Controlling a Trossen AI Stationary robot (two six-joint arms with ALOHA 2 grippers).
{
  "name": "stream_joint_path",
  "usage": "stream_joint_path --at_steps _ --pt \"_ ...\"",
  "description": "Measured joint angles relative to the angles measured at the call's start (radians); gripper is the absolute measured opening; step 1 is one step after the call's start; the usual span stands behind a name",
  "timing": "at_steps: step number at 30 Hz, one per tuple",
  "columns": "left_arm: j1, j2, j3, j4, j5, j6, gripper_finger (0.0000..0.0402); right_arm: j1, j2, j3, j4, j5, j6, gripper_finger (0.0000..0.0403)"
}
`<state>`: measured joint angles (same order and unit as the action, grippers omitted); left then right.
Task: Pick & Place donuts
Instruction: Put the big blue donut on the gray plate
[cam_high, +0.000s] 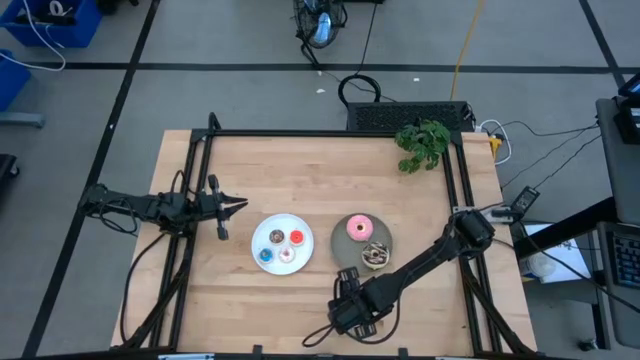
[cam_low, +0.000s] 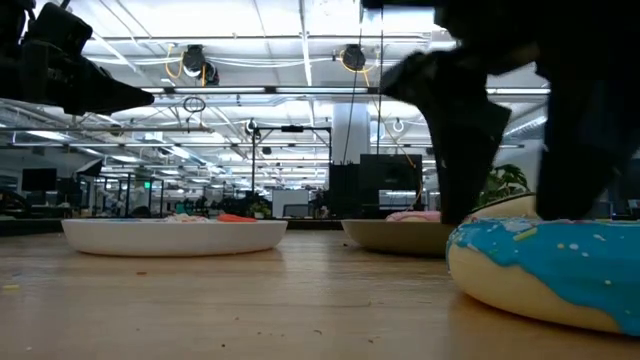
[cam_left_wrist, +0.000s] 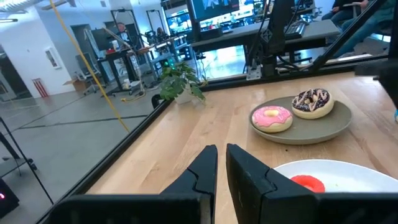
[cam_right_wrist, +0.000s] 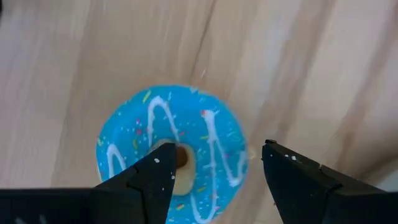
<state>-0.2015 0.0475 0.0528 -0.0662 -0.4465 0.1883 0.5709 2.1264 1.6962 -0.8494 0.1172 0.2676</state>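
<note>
The blue sprinkled donut lies flat on the wood near the table's near edge, and it also fills the low view's right. My right gripper hangs open above it, one finger over the donut's hole and the other outside the ring. In the high view the gripper hides the donut. The pink donut and the chocolate sprinkled donut lie on the grey plate. Several tiny donuts lie on the white plate. My left gripper waits shut, left of the white plate. My right gripper comes from above, pointing down, with its fingers standing on either side of one half of the blue donut's ring. Whether a finger touches the donut I cannot tell. The donut lies flat on the table.
A small green plant stands at the far right corner. A dark frame runs along the table's far and side edges. Bare wood lies between the plates and the far edge, and along the near left.
</note>
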Motion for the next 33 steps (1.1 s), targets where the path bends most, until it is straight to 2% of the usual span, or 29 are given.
stream_joint_path --at_steps 7,16,20,26,28,30,33 --pt "0.0 0.005 0.0 -0.001 0.0 0.0 0.0042 0.0 0.0 -0.088 0.03 -0.017 0.008 0.0219" --pt "0.0 0.005 0.0 -0.001 0.0 -0.014 0.0042 -0.004 -0.008 -0.175 0.169 -0.079 0.011 0.021" --pt "0.0 0.005 0.0 -0.001 0.0 -0.013 0.0042 -0.01 -0.013 -0.175 0.169 -0.076 0.076 0.0166" --pt "0.0 0.005 0.0 0.001 0.0 -0.006 0.0042 -0.027 -0.071 -0.173 0.127 -0.073 0.1 0.0045" --pt "0.0 0.005 0.0 0.0 0.0 -0.006 0.0042 -0.036 -0.118 -0.174 0.115 -0.072 0.081 0.0017" --pt "0.0 0.005 0.0 0.0 0.0 -0.006 0.0042 -0.045 -0.165 -0.172 0.123 -0.07 0.077 0.0011" --pt "0.0 0.005 0.0 0.0 0.0 -0.003 0.0042 -0.061 -0.237 -0.172 0.12 -0.065 0.084 0.0024"
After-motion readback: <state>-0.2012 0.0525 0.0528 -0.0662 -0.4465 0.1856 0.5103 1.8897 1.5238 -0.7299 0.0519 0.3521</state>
